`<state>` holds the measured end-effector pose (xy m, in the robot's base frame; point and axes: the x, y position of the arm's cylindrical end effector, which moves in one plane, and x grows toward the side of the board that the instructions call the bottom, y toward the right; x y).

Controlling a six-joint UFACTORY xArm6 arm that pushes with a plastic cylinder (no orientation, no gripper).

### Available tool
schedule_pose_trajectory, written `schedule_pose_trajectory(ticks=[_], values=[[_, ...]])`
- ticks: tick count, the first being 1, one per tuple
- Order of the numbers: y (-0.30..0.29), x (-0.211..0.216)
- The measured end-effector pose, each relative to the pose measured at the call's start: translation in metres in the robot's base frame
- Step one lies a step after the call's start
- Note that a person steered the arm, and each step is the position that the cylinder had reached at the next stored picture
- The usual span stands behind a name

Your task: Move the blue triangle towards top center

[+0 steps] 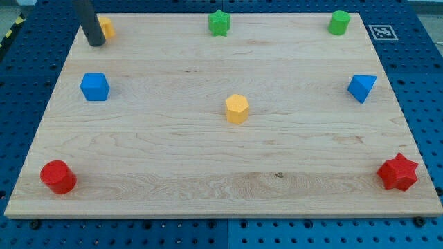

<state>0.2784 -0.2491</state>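
Note:
The blue triangle (361,88) lies near the board's right edge, a little above mid height. My tip (95,43) is at the view's top left, touching or just left of a yellow block (106,28) that the rod partly hides. The tip is far from the blue triangle, across the whole width of the board. A green star (219,23) sits at top center.
A blue cube (95,87) is at the left, a yellow hexagonal block (237,108) in the middle, a green cylinder (339,22) at top right, a red cylinder (58,177) at bottom left, a red star (398,173) at bottom right. The wooden board (173,173) lies on a blue pegboard.

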Motion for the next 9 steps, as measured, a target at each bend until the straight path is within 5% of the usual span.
schedule_pose_trajectory(ticks=[4, 5, 7, 9], values=[[0.000, -0.024], [0.008, -0.001], [0.114, 0.063], [0.179, 0.063]])
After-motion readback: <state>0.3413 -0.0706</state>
